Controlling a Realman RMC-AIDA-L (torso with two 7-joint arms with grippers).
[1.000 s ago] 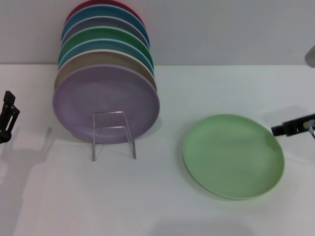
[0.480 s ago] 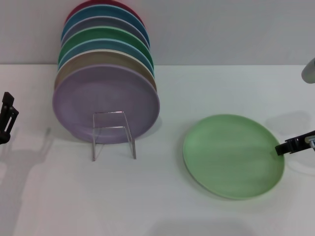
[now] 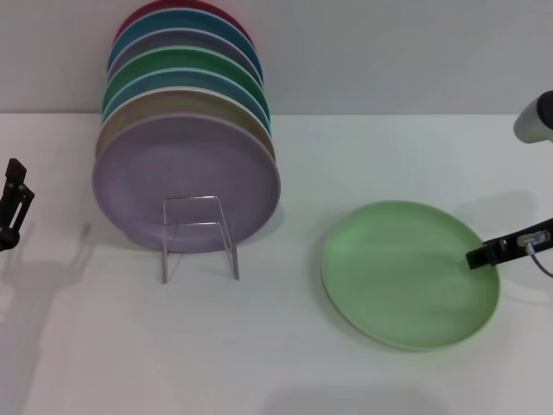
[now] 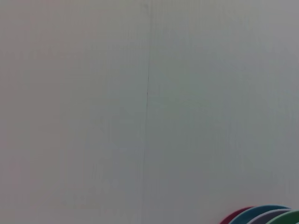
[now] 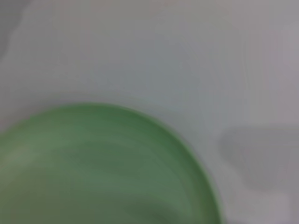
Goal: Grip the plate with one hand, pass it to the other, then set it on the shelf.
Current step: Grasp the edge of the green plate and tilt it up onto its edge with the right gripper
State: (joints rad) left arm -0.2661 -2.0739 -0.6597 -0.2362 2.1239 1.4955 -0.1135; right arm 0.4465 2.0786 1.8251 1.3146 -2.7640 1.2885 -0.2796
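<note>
Lying flat on table [image 3: 259, 346]: plate [image 3: 406, 272].

Our head cam looks down from up high at the whole counter [image 3: 259, 363]. Our L wrist cam faces the wall [image 4: 93, 93], far back, w/ just the stacked plates' tops [image 4: 266, 215]. Our R wrist cam sits very close over the plate [image 5: 93, 172], shared w/ head cam [image 3: 406, 277].

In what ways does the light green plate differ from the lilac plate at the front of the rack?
The light green plate lies flat on the table, alone; the lilac plate stands nearly upright, leaning on other plates. The right gripper reaches over the green plate's edge; nothing nears the lilac one. Both are round and similar in size.
</note>
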